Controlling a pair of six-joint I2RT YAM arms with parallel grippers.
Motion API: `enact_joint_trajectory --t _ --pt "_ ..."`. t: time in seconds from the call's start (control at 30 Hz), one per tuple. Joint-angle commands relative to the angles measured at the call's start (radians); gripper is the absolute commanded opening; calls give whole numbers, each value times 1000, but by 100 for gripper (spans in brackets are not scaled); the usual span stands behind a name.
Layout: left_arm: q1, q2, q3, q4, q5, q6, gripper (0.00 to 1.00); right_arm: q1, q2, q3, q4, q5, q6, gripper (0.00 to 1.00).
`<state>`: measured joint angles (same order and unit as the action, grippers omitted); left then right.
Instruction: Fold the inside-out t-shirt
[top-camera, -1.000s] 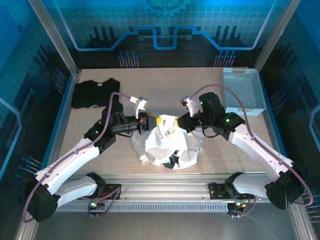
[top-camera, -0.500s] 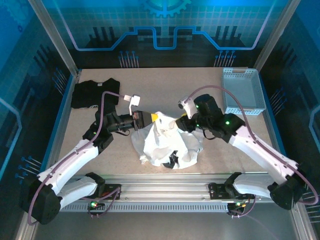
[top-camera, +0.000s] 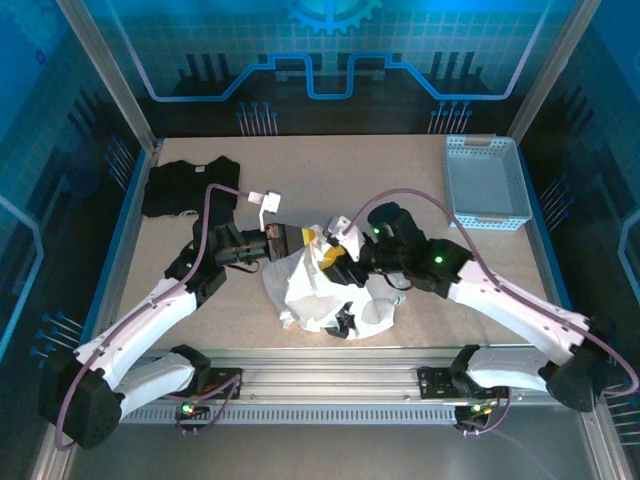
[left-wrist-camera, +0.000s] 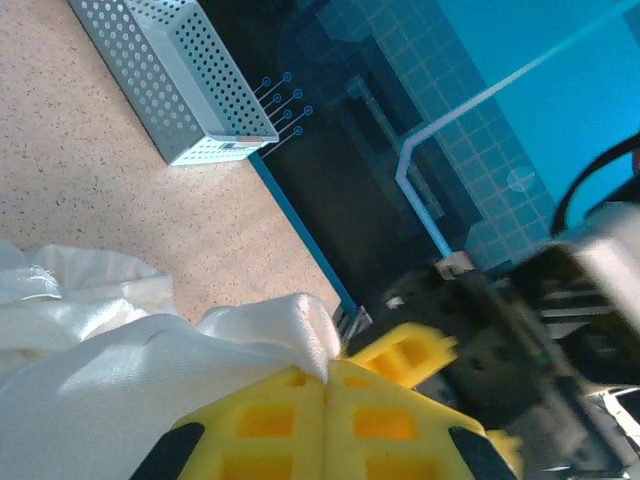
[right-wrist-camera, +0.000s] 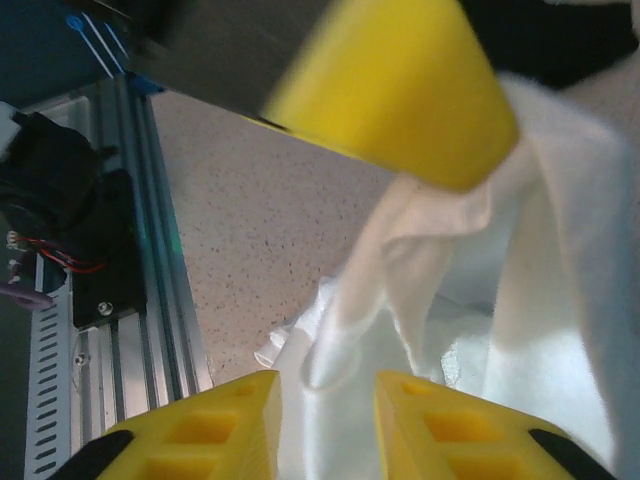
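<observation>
White t-shirt (top-camera: 330, 292) heaped up, both grippers meeting at its peak.

It lies crumpled on the table (top-camera: 330, 170), well left of the basket (top-camera: 487, 182) and nearer to me than it. My left gripper (left-wrist-camera: 325, 385) is clenched on a raised fold. My right gripper (right-wrist-camera: 325, 395) stands part open with cloth between its fingers, not clearly pinched. Both arms reach inward, wrists level, pointing at each other. The cloth looks thin, light and limp, so I'd grasp a hem or shoulder seam.
</observation>
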<state>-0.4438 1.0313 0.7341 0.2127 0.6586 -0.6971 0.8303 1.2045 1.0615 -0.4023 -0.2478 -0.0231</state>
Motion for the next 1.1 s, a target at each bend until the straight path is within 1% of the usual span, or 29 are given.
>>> enact_joint_trajectory --t 0.0,0.23,0.4,0.6,0.83,1.07 --pt "8 -8 40 -14 -3 35 0 -11 53 31 41 13 31 28" --pt "8 -14 35 -14 -2 40 0 -61 80 15 77 1 74 27" --pt "9 -12 34 -10 -1 41 0 -74 80 4 83 -19 69 29" --pt "8 -13 33 -12 1 45 0 -114 59 -41 169 -169 83 31" --pt "8 -14 32 -9 2 47 0 -128 80 -41 180 -183 81 22" --pt "8 -11 33 -5 4 46 0 -145 88 -47 200 -197 88 21"
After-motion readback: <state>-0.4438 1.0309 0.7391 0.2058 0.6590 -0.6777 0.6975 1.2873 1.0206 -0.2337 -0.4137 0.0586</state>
